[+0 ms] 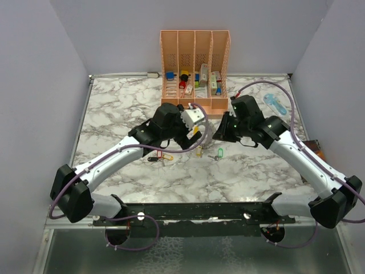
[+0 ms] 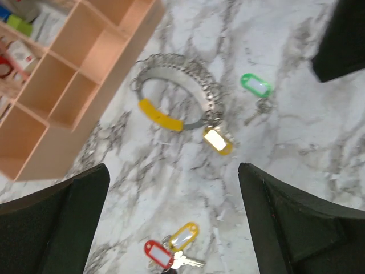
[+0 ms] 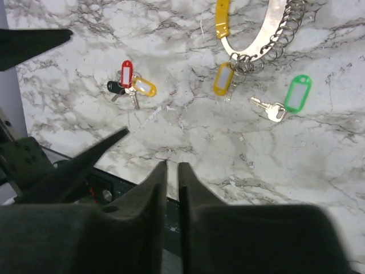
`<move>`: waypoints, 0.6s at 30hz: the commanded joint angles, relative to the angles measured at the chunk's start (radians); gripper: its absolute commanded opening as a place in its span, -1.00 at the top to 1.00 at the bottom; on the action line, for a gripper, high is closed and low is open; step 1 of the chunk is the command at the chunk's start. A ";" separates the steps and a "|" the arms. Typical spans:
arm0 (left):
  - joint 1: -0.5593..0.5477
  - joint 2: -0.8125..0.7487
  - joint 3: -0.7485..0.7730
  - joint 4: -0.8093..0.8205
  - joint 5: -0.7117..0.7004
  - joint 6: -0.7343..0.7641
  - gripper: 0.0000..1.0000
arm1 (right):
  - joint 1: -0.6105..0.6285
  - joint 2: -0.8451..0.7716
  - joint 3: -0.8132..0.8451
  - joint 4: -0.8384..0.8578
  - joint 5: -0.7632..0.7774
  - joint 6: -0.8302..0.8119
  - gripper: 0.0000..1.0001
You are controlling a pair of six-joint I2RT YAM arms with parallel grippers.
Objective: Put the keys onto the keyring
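Hovering with left gripper (image 2: pixel 172 171) wide open, empty, keyring (image 2: pixel 161 115) at twelve o'clock; right gripper (image 3: pixel 172 166) nearly shut, empty. Could skid loose ring from keys (image 2: pixel 171 252) at six o'clock if pinched off-centre

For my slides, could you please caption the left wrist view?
Open left gripper over the keyring; green-tagged key lies beside it.

White-grey marble-look bench (image 3: pixel 199 148) is smooth with a slight sheen. Just ahead of the matt black left tool (image 2: pixel 174 166), the silvery-and-yellow loop keyring (image 2: pixel 161 115) is shiny metal rings plus a glossy plastic band. Green-tagged small key (image 3: pixel 297 92): bare metal, glossy plastic tag.
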 commanded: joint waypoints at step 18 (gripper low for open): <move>0.216 0.015 -0.144 0.197 -0.033 0.140 -0.98 | 0.000 0.475 0.068 0.140 0.112 -0.330 0.25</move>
